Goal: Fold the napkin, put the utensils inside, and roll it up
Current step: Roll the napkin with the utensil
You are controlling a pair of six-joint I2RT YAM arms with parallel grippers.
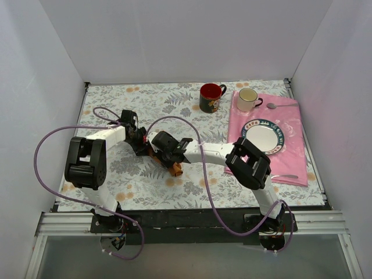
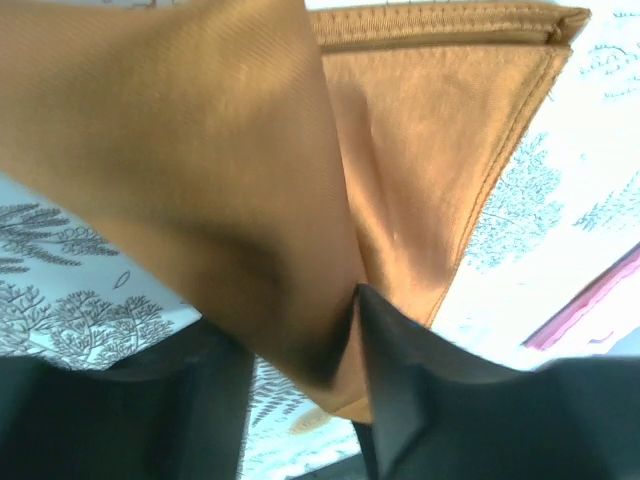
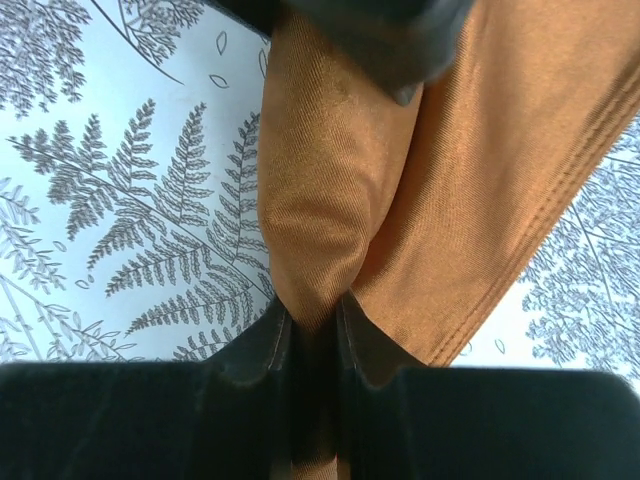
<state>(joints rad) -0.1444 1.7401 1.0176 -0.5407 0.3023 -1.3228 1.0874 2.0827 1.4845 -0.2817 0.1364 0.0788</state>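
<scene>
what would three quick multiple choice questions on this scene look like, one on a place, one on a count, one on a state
1. Where is the plate?
a) on the pink cloth
b) in a sink
c) on a tray

2. How many mugs are in view?
a) one
b) two
c) four

3. How do the right arm's jaws stand?
a) wide open over nothing
b) closed on the napkin
c) closed on a bottle

Answers: 1 a, the overhead view shows it resting on that cloth; 2 b, a red mug and a cream mug; 3 b, the right wrist view shows orange fabric pinched between them.
</scene>
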